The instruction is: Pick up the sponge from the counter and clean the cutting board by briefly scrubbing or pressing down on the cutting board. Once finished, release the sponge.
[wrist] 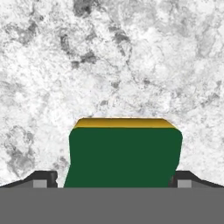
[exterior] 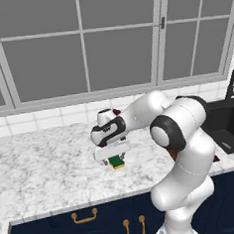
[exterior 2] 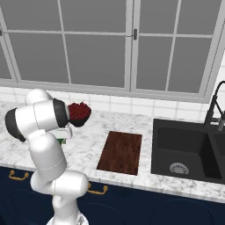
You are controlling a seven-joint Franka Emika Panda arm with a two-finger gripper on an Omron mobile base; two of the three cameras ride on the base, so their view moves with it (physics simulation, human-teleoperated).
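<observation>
The sponge (exterior: 117,162), dark green on top over a yellow base, lies flat on the marble counter (exterior: 43,169). My gripper (exterior: 115,160) points straight down over it and stands open, one finger on each side of the block. In the hand view the sponge (wrist: 124,153) sits low between the two dark fingertips (wrist: 43,179), with the gripper (wrist: 113,180) open around it and not closed on it. The cutting board (exterior 2: 120,152), dark reddish-brown, lies flat on the counter (exterior 2: 88,149) to the right of my arm, near the front edge.
A dark bowl of red fruit (exterior 2: 79,113) stands behind my arm, near the back tiles. The black sink (exterior 2: 184,149) with its faucet (exterior 2: 215,110) is right of the board. Navy cabinets with gold handles (exterior: 84,217) run below the counter.
</observation>
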